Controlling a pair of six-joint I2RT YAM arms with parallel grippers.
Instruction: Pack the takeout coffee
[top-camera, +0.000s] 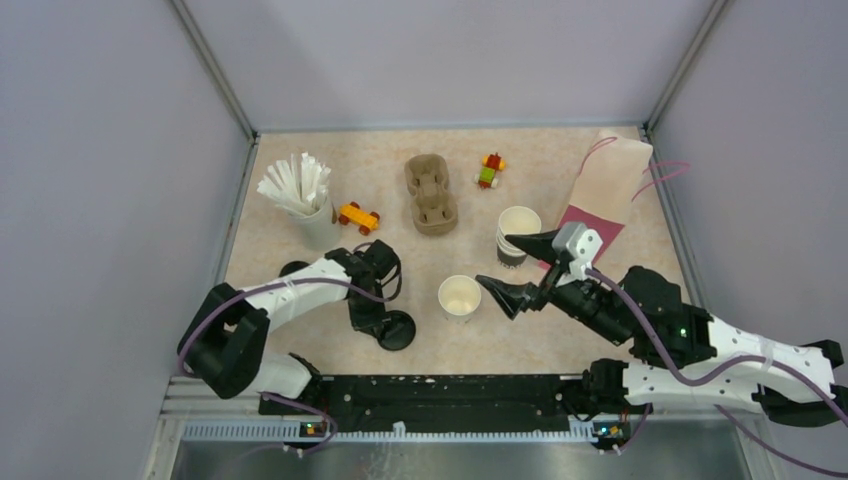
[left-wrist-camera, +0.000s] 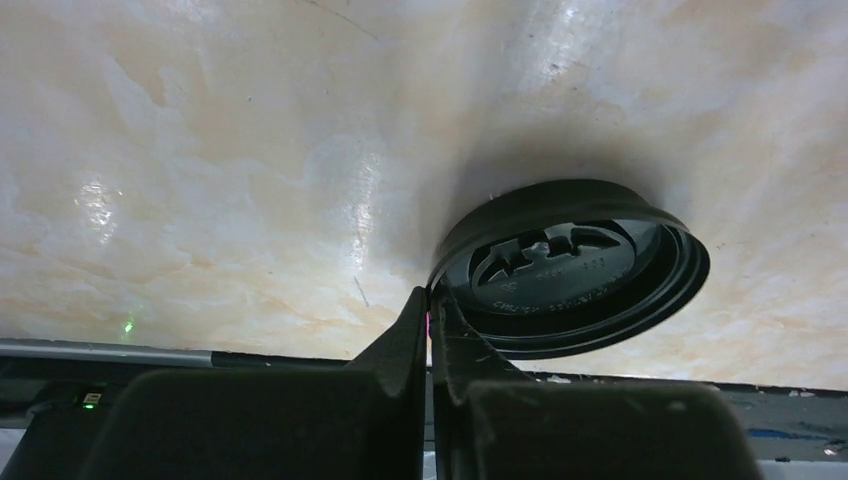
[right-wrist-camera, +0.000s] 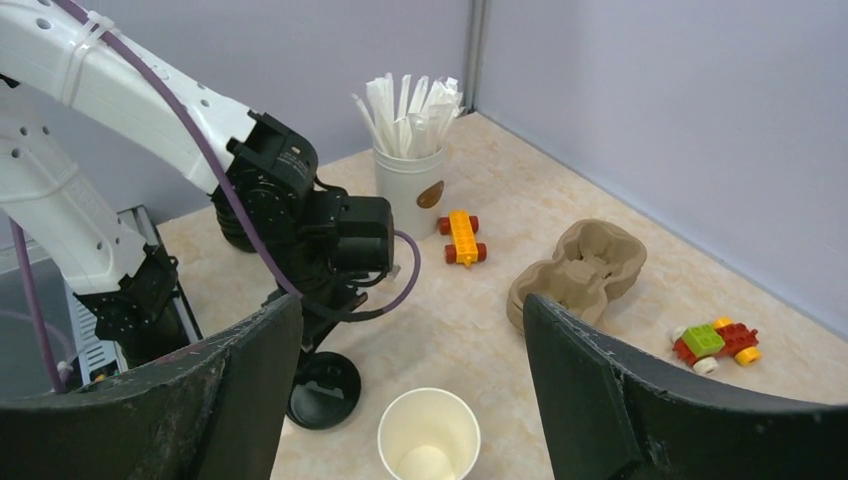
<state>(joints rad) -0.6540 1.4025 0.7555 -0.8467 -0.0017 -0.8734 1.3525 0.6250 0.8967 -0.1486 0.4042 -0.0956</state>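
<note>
Near the middle of the counter (top-camera: 450, 345) stands an open cup (top-camera: 459, 297), upright and lidless, showing only its white inside. At its 1 o'clock, close by, a stack of cups (top-camera: 518, 235) stands upright, white at the rim and dark lower down. The black lid (top-camera: 395, 330) sits at the open cup's 8 o'clock, near the front edge. The left tool (left-wrist-camera: 430, 310) is pressed together on the lid's rim, pinching it at one side, and in the left wrist view the lid looks tilted. The right tool (top-camera: 495, 262) is spread wide and holds nothing. It hangs between the open cup and the stack, one finger toward each. In the right wrist view the open cup lies just below the gap. At 10 o'clock on the counter a beige cup (top-camera: 318, 225) holds a spray of white sticks (top-camera: 295, 183), with a yellow toy car (top-camera: 358, 216) just beside it. A brown pulp tray (top-camera: 431, 193) lies at 12 o'clock, its two holes facing up, and a red and green toy (top-camera: 490, 170) sits near it. A paper bag (top-camera: 605, 185) with pink handles lies flat in the 2 o'clock corner. Grey walls (top-camera: 450, 60) close the left, back and right edges. Bare counter shows between the tray and the open cup.
</note>
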